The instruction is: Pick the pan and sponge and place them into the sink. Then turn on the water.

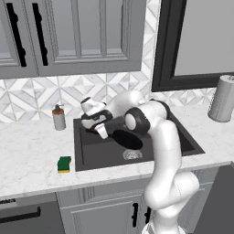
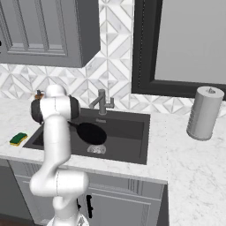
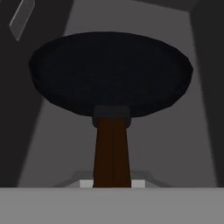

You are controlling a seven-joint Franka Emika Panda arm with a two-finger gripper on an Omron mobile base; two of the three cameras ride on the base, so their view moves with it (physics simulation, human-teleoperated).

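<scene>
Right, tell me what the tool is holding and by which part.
The tool is shut on the pan, gripping the end of its reddish-brown handle over the sink.

The pan [image 2: 91, 133] sits over the sink [image 2: 128, 132], near the drain [image 2: 96, 149], partly hidden behind the arm [image 2: 55, 141]. The sponge [image 2: 18, 139] lies on the counter [image 2: 194, 163] left of the sink. The faucet [image 2: 102, 102] stands behind the basin; a paper towel roll [image 2: 203, 113] stands at right.

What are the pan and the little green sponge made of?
The pan looks like dull black metal, matte with no shine, and its handle looks like reddish-brown wood or plastic; which one is hard to tell. The sponge looks like soft foam: a green scrubby top over a yellow layer, lying on the counter.
</scene>
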